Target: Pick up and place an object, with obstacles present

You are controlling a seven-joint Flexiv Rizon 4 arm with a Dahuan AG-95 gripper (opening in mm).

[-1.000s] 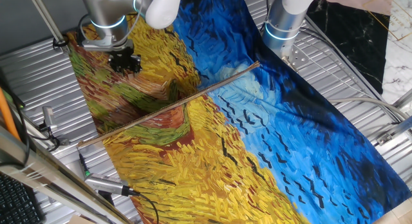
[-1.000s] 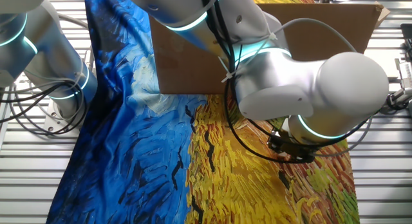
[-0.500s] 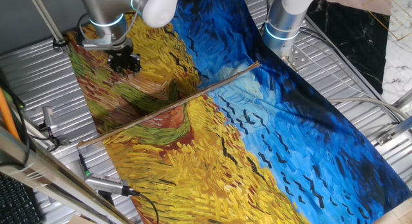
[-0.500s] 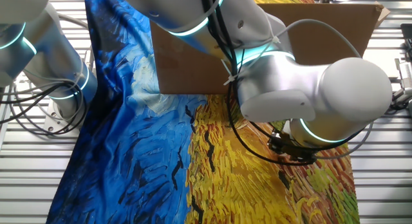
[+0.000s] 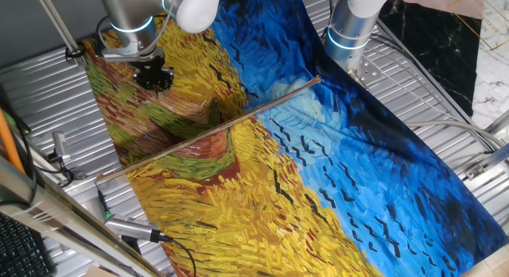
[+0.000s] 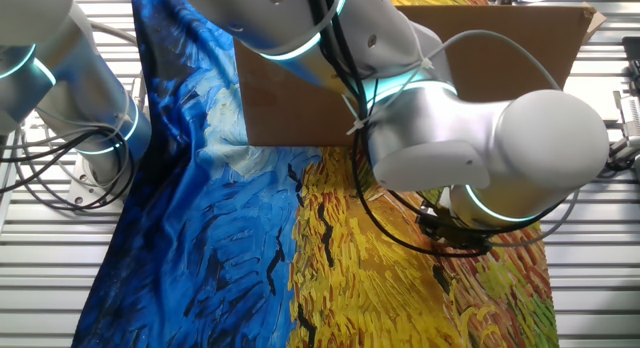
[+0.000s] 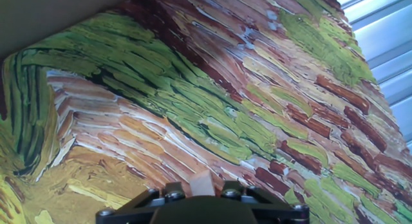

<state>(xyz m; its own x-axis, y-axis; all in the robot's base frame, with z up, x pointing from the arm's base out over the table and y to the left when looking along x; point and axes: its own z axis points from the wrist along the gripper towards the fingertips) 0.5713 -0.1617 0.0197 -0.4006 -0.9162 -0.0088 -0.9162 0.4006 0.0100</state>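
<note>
Pale tan block sitting at the tool, bottom centre of the hand view.
The tiny blocky object (image 7: 201,183) is showing just above the tool (image 5: 153,76); whether the jaws are pinching it, I cannot tell.

Glossy white-and-silver arm (image 6: 470,138) with glowing cyan joint rings; black cables loop at its five o'clock. Black gripper (image 5: 153,76), screw heads along its housing.
</note>
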